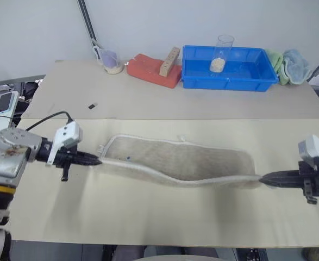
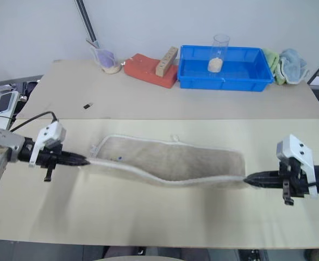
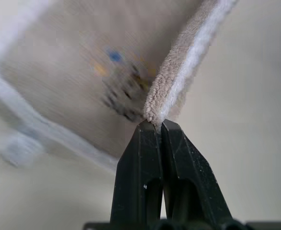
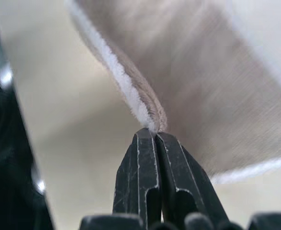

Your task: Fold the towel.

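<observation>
Holding the towel (image 1: 175, 163) by its two near corners, both arms have it stretched across the front table (image 1: 148, 217), well nearer than the blue bin (image 1: 227, 68) at the back. The left gripper (image 1: 97, 161) is pressed together on the towel's left near corner, and the right gripper (image 1: 262, 179) pinches the right near corner the same way; the wrist views show each pair of black fingers closed on the piped edge. The near edge hangs lifted between them in a shallow sag, while the far edge and its white loop (image 1: 181, 139) lie on the table. The fold looks barely begun: the corners are gripped and raised, but the near edge has not been carried over to the far edge. Whether the cloth is already doubled once is hard to tell here; it appears single
</observation>
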